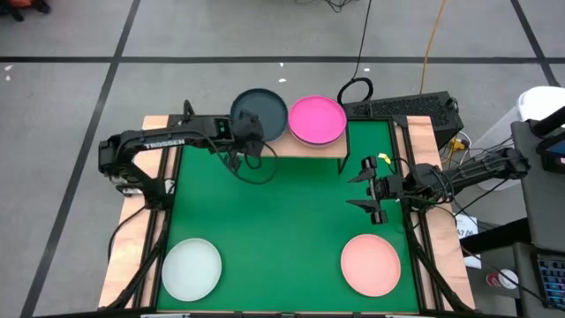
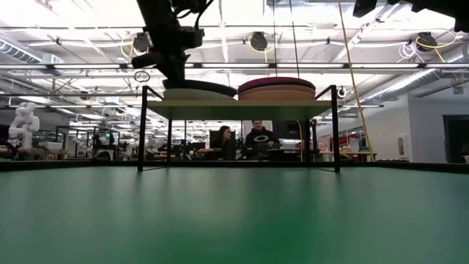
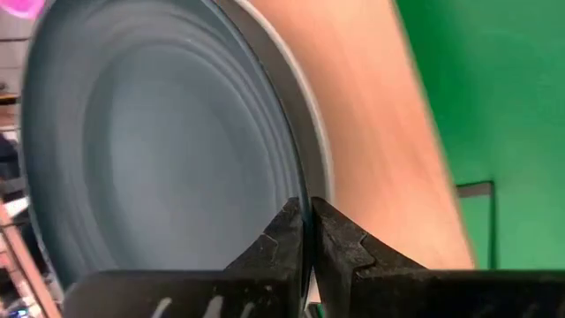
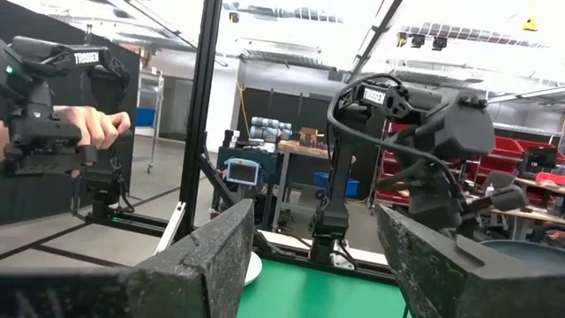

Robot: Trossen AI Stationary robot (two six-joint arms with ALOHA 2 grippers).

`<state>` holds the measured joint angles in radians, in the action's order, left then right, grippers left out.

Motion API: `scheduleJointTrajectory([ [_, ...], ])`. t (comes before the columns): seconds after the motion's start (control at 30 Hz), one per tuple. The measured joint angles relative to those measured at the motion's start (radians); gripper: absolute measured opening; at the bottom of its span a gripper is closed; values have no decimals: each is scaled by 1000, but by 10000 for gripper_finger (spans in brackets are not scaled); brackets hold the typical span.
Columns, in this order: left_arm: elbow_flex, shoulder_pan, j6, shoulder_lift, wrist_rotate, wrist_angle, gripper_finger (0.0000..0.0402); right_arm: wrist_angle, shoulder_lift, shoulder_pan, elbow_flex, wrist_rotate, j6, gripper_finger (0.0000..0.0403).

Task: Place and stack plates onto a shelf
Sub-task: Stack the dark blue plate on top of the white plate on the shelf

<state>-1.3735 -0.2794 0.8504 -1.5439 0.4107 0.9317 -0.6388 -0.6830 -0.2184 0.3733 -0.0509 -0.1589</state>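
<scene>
The wooden shelf point(image 1: 305, 148) stands at the far middle of the green mat point(image 1: 282, 221). A dark teal-grey plate point(image 1: 259, 111) lies on its left half, over a paler plate point(image 2: 192, 94). A magenta plate point(image 1: 317, 119) tops a salmon stack point(image 2: 277, 92) on its right half. My left gripper point(image 1: 246, 141) is shut on the teal plate's near rim. My right gripper point(image 1: 369, 189) hovers open over the mat's right side, touching nothing. A pale mint-white plate point(image 1: 191, 268) and a pale pink plate point(image 1: 371, 263) lie flat on the mat's near corners. My left gripper pinches the dark teal-grey plate's near rim point(image 3: 298, 181) between its two fingers point(image 3: 281, 237), one on the plate's inner side and one on its outer side. It comes from the near side, slanting down. The plate lies about level on the stack on the shelf's left half.
The middle of the green mat lies open between the shelf and the two near plates. Black cables and a dark box point(image 1: 402, 107) sit beyond the far right corner. People sit in the room behind the shelf point(image 2: 245, 139); a person's hand point(image 4: 93, 128) shows in the right wrist view.
</scene>
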Motion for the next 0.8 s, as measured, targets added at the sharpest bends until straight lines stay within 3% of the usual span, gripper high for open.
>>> scheduleJointTrajectory([
  [0.23,0,0,-15,-7,0,-7,55,0,0,0,0,0,1,222],
  [0.8,0,21,-41,-7,-26,-89,63,0,0,0,0,0,0,222],
])
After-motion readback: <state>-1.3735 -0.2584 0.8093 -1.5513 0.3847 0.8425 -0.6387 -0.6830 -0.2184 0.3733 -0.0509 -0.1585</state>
